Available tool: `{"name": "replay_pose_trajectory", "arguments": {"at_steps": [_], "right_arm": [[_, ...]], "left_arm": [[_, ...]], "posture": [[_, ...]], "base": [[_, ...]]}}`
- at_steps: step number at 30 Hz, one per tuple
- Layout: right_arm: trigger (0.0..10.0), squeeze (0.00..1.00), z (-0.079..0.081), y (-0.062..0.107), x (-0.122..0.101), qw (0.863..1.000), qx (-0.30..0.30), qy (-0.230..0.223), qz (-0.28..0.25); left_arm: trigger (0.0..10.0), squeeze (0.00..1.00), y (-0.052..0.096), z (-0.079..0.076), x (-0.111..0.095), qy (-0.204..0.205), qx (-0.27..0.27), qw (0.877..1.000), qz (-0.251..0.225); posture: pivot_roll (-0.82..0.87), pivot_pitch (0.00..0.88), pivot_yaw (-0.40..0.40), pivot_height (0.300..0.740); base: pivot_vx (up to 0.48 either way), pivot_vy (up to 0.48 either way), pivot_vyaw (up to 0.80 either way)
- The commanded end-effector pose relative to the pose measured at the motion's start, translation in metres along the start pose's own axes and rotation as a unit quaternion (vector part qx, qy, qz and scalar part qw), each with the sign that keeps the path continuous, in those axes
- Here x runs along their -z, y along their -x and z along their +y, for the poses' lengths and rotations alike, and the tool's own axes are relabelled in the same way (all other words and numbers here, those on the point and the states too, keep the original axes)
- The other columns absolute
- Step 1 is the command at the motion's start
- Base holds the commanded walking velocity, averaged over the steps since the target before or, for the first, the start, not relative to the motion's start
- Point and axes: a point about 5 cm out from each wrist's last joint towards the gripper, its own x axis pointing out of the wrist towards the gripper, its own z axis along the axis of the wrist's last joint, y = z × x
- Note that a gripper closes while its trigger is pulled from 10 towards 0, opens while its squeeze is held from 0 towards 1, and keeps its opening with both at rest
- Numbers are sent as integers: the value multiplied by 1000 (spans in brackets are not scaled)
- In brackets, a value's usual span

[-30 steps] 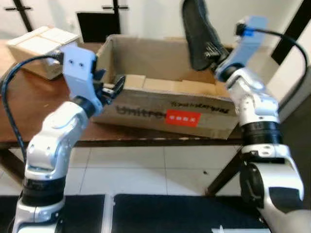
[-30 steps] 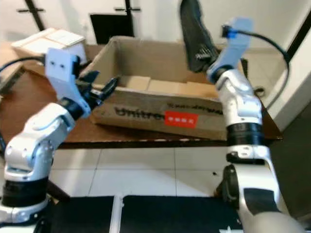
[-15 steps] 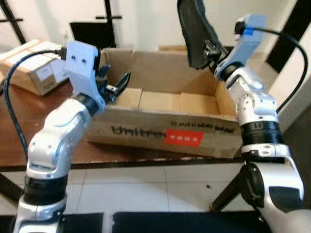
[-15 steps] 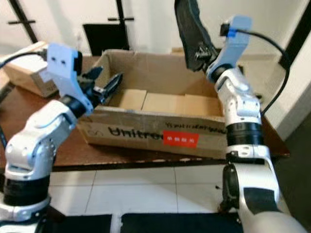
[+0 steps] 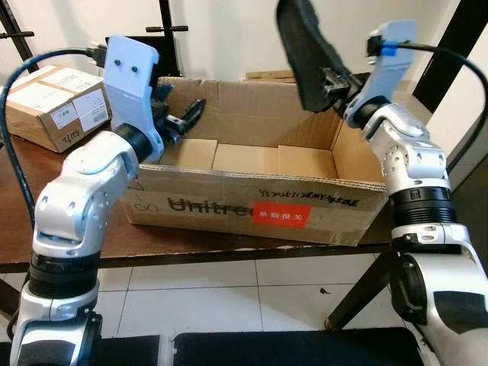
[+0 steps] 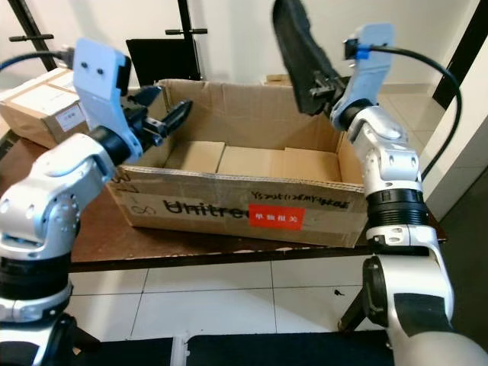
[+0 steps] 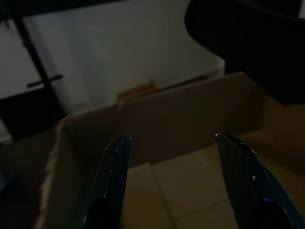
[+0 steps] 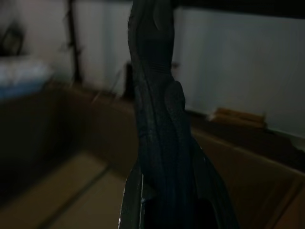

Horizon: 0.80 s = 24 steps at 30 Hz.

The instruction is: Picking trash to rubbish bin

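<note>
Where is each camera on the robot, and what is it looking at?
Left eye view: on the head, looking forward and down at the cardboard box on the table; both silver arms show.
Right eye view: the other eye, seeing the same scene.
Left wrist view: on the left wrist, looking along the open left gripper into the box.
Right wrist view: on the right wrist, looking along the right gripper, shut on the black shoe, box below.
Shared: every view shows the box.
</note>
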Motion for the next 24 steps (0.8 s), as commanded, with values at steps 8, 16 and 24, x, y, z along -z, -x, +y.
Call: {"name": "replay_pose_trajectory", "arguments": {"at_steps": [8, 16, 24], "right_arm": [[10000, 0, 1, -6, 7, 992, -58, 91, 63], [10000, 0, 3, -9, 21, 975, -88, 161, 122], [10000, 608, 5, -1, 52, 933, -118, 283, 188]], "left_arm": [[10000, 0, -4, 17, 3, -62, 38, 994, 79], [10000, 0, -3, 34, 2, -107, 49, 985, 127], [10000, 0, -1, 32, 3, -107, 70, 983, 135]], "posture": [[-13, 70, -8, 740], [-13, 65, -14, 740], [-14, 69, -17, 740]], "base": [[0, 0, 0], [0, 0, 0], [0, 0, 0]]}}
